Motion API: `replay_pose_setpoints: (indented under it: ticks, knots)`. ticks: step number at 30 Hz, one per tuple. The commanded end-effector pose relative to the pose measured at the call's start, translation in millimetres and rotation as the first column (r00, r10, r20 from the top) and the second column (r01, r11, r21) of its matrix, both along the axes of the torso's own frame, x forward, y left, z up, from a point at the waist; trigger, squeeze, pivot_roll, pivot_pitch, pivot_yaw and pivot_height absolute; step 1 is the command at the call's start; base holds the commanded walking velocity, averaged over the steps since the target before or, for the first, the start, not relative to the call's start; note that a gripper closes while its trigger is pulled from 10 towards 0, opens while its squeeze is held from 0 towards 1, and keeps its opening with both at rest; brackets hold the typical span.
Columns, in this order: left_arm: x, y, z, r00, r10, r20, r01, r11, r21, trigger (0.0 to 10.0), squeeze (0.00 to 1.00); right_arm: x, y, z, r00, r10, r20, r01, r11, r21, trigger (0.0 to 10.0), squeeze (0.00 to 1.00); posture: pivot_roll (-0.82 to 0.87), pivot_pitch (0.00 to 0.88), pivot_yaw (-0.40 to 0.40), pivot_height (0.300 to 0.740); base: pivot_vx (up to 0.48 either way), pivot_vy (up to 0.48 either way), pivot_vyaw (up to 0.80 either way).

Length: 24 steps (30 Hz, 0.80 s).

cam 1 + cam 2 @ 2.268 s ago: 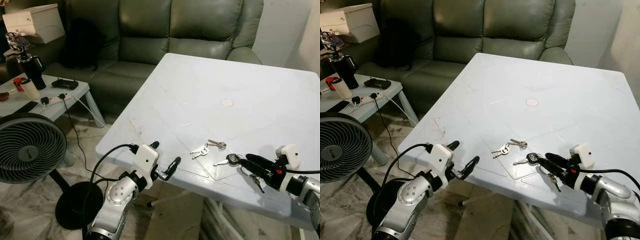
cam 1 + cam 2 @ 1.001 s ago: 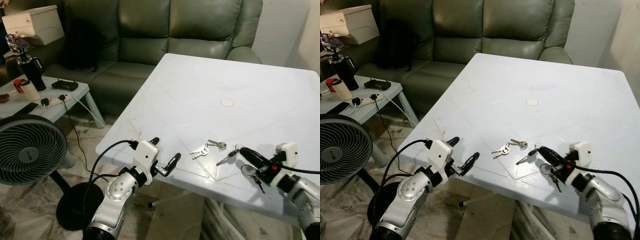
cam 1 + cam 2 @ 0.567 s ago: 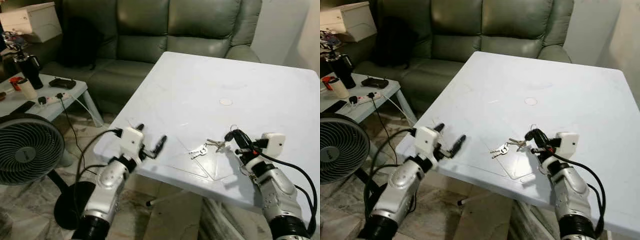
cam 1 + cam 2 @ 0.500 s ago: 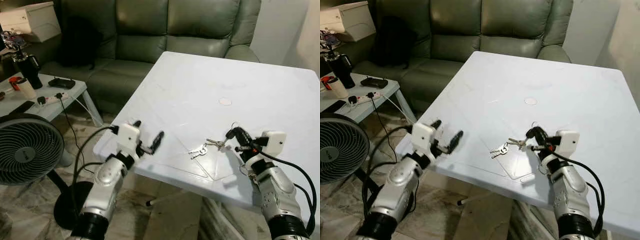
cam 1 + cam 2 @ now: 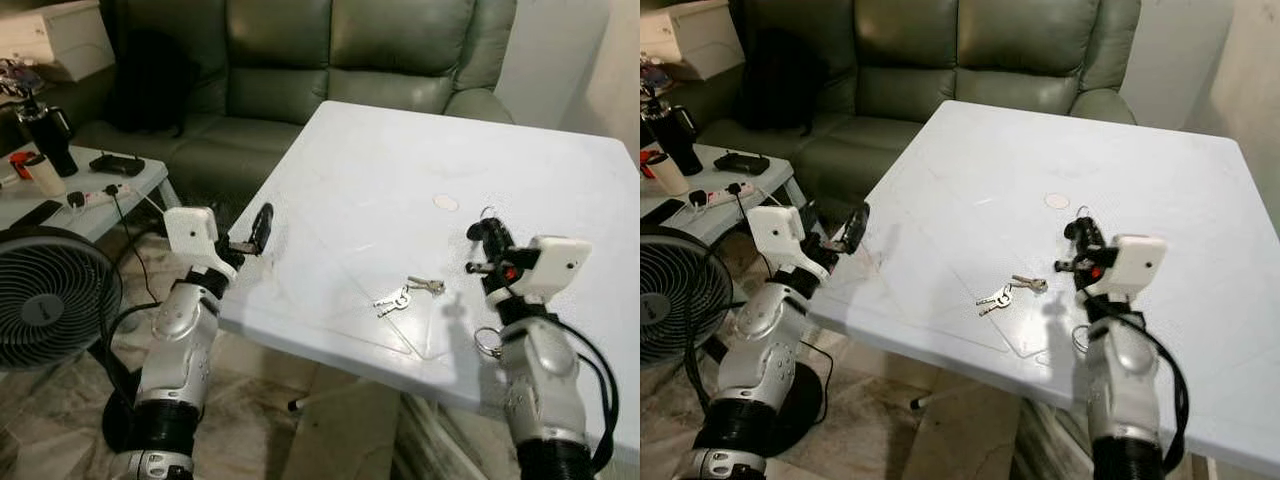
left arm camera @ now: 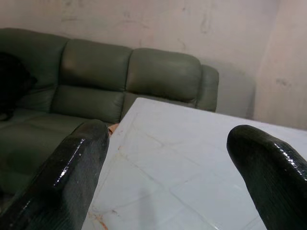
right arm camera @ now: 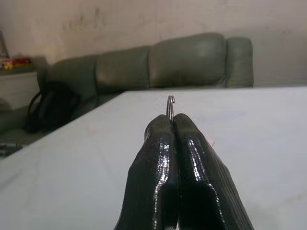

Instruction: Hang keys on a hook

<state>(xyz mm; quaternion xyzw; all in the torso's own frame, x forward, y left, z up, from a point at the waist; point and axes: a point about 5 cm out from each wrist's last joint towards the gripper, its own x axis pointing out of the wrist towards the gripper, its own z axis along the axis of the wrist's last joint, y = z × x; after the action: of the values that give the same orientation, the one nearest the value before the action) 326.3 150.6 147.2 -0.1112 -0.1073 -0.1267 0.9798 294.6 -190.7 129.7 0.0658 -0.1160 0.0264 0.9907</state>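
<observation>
The right gripper (image 5: pixel 484 240) is hovering above the near right part of the white table (image 5: pixel 380 180), its two black fingers (image 7: pixel 175 158) pressed tight together and pinching a thin metal ring (image 7: pixel 170 106) that is poking up from between their tips. Another ring (image 5: pixel 487 342) is lying on the table beside the right forearm, below the gripper; whether keys are attached to it is not clear. A separate bunch of keys (image 5: pixel 406 293) is lying flat on the table, to the left of the right gripper and well apart from it.

The left gripper (image 5: pixel 255 232) is hanging in the air at the table's left edge, its fingers (image 6: pixel 76 167) standing wide apart around nothing, pointing across the tabletop toward the green sofa (image 5: pixel 300 60) behind it.

A small round disc (image 5: pixel 445 202) is sitting near the table's middle. To the robot's left, a fan (image 5: pixel 45 295) is standing on the marble floor in front of a low side table (image 5: pixel 120 185) carrying a black tumbler (image 5: pixel 40 140), a power strip and other small items. A white box (image 5: pixel 55 40) is sitting at the sofa's far left end.
</observation>
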Motion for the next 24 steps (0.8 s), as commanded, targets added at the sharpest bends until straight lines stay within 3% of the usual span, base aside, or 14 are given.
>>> replay_pose_setpoints:
  ticks: [1,3,10,15,24]
  knots:
    - [-3.9,7.6,-4,0.999,0.036,-0.014,-0.036,0.999,-0.001,10.0,0.00,-2.1,5.2,5,1.000,-0.005,0.010,0.005,1.000,0.003,10.0,0.00,-0.04,0.000,0.022,0.740,0.000,0.000,0.00]
    - [-8.3,13.0,-16,0.996,0.062,-0.059,-0.062,0.998,0.000,10.0,0.00,-9.2,14.3,-8,0.998,-0.010,-0.055,0.010,1.000,-0.014,10.0,0.00,-0.04,0.000,0.027,0.740,0.000,0.000,0.00]
    - [2.2,19.0,-7,0.995,0.084,-0.061,-0.084,0.996,-0.004,10.0,0.00,-4.2,24.0,-7,0.997,0.016,-0.082,-0.022,0.998,-0.066,10.0,0.00,-0.04,0.000,0.034,0.740,0.000,0.000,-0.13]
    - [12.4,22.7,2,0.995,0.089,-0.050,-0.088,0.996,0.012,10.0,0.00,5.8,17.9,2,0.997,-0.020,-0.069,0.014,0.996,-0.090,10.0,0.00,-0.04,0.000,0.036,0.740,0.000,0.000,-0.75]
    - [16.4,20.1,3,0.994,0.091,-0.055,-0.090,0.996,0.021,10.0,0.00,5.8,21.1,4,0.998,0.002,-0.067,-0.008,0.996,-0.093,10.0,0.00,-0.04,0.000,0.035,0.740,0.000,0.000,-0.78]
